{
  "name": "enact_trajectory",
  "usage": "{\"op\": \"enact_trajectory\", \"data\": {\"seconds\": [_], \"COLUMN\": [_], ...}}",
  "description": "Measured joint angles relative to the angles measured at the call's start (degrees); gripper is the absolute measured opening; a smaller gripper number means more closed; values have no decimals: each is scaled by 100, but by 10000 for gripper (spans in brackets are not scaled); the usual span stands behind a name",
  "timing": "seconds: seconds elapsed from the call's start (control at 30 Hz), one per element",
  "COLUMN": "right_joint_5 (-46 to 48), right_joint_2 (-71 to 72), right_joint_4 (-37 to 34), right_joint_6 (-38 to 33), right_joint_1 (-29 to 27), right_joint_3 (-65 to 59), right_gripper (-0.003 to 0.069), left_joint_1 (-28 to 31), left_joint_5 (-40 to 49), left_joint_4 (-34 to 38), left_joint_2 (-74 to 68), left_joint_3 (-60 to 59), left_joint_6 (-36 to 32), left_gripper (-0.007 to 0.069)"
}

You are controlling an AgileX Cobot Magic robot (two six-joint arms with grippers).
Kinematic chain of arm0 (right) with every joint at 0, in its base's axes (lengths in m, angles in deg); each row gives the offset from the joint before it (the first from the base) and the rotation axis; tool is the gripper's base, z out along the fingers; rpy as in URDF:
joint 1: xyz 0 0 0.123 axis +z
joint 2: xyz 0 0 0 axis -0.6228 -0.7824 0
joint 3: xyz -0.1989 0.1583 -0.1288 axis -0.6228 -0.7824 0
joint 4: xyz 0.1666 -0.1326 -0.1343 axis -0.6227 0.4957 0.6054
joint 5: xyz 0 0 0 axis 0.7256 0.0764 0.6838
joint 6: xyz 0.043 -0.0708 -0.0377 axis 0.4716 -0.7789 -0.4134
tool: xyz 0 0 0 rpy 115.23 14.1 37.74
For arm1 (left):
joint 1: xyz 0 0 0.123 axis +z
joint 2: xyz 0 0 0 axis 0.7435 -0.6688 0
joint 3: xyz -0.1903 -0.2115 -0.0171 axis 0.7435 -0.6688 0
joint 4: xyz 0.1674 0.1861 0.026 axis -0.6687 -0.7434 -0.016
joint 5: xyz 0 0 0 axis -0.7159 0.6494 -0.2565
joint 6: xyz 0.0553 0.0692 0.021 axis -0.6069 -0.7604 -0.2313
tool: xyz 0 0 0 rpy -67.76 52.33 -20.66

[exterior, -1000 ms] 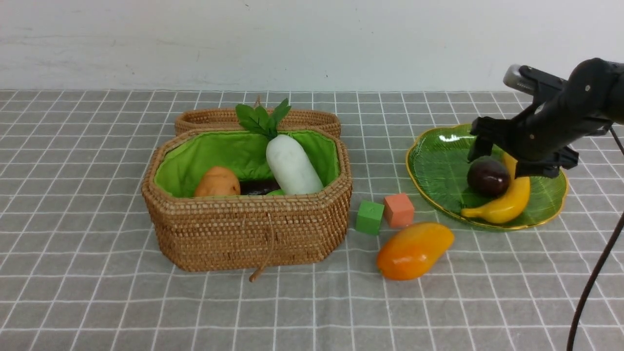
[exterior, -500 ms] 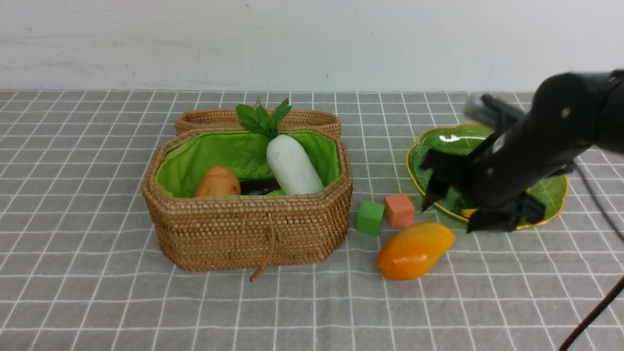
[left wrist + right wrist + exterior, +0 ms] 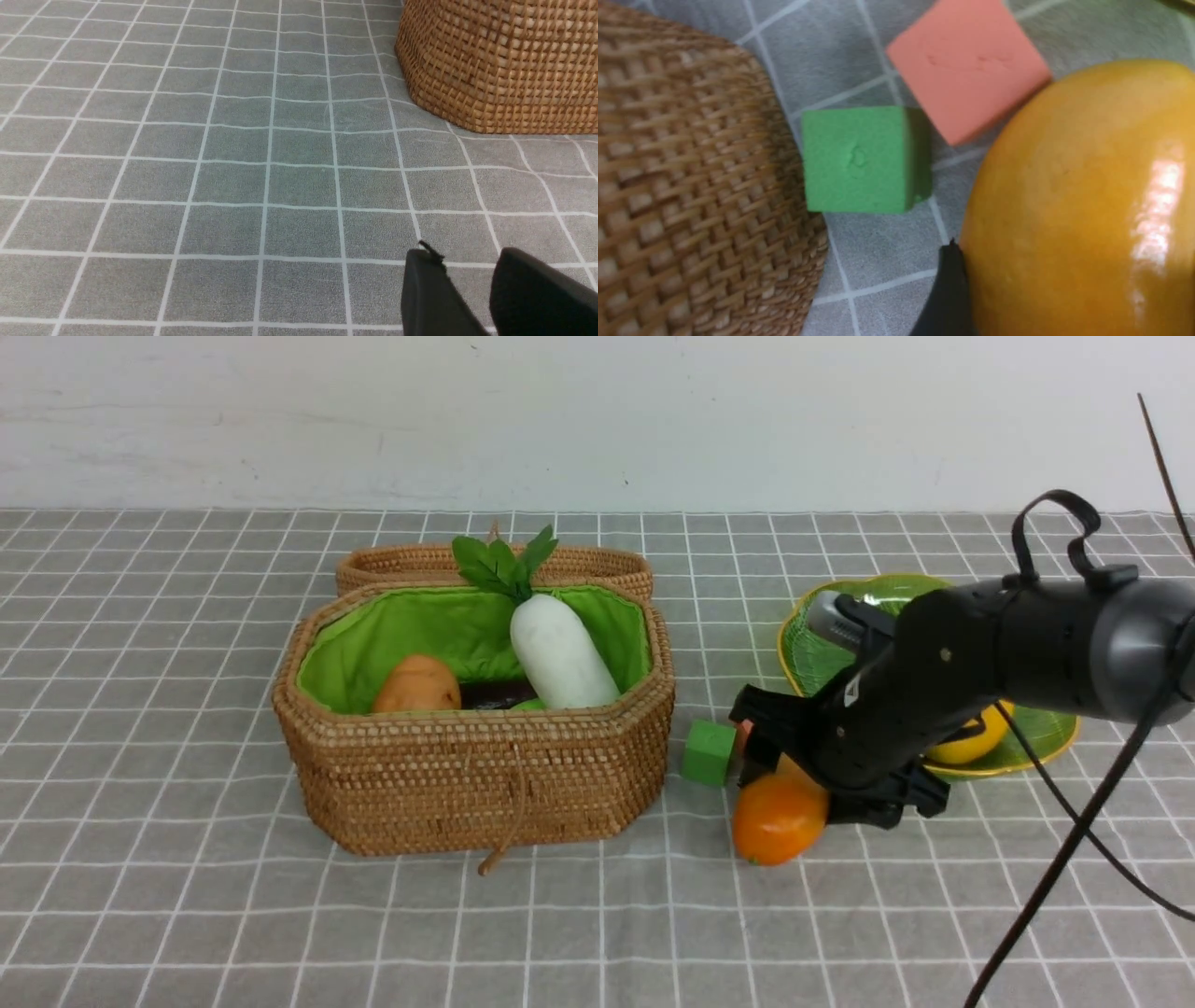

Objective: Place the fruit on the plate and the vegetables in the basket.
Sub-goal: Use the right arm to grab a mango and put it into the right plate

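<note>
The orange-yellow mango (image 3: 777, 819) lies on the cloth in front of the plate (image 3: 814, 649). My right gripper (image 3: 808, 775) is down over it with its jaws wide apart and astride it. In the right wrist view one finger (image 3: 948, 289) touches the mango's (image 3: 1078, 186) side; the other finger is out of frame. The banana (image 3: 971, 743) lies on the plate; the maroon fruit is hidden behind my arm. The basket (image 3: 467, 775) holds the radish (image 3: 560, 653), potato (image 3: 417, 686), eggplant (image 3: 499, 693) and a sliver of gourd (image 3: 528, 705). My left gripper (image 3: 467, 254) is empty, its fingers nearly together, low over the cloth.
A green cube (image 3: 707, 753) (image 3: 859, 158) and an orange cube (image 3: 966, 70) sit between the basket and the mango, close to my right fingers. The basket lid (image 3: 420, 565) leans behind the basket. The basket wall (image 3: 504, 60) is near my left gripper.
My right arm has swung from above the plate down and to the left onto the mango. The mango has shifted slightly. The maroon fruit is now hidden by the arm.
</note>
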Motion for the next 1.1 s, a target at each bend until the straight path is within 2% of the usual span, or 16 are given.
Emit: {"op": "enact_trajectory", "data": {"seconds": [0.27,0.3,0.43,0.67,0.8,0.93,1.1], "right_joint_5": [233,490,488,-236,-1477,-1934,-1898], "right_joint_2": [197,343,806,1309,1057,643,-53], "right_joint_4": [-19,16,117,278,605,773,773], "right_joint_6": [-586,-685,-810,-874,-886,-886,-886], "right_joint_1": [0,0,-21,-712,-1248,-1330,-1304], "right_joint_3": [-47,-104,-136,413,550,555,740], "right_gripper": [550,549,549,549,549,549,548], "left_joint_1": [0,0,0,0,0,0,0], "left_joint_5": [0,0,0,0,0,0,0], "left_joint_4": [0,0,0,0,0,0,0], "left_joint_2": [0,0,0,0,0,0,0], "left_joint_3": [0,0,0,0,0,0,0], "left_joint_6": [0,0,0,0,0,0,0], "left_gripper": [206,208,212,216,216,216,216]}}
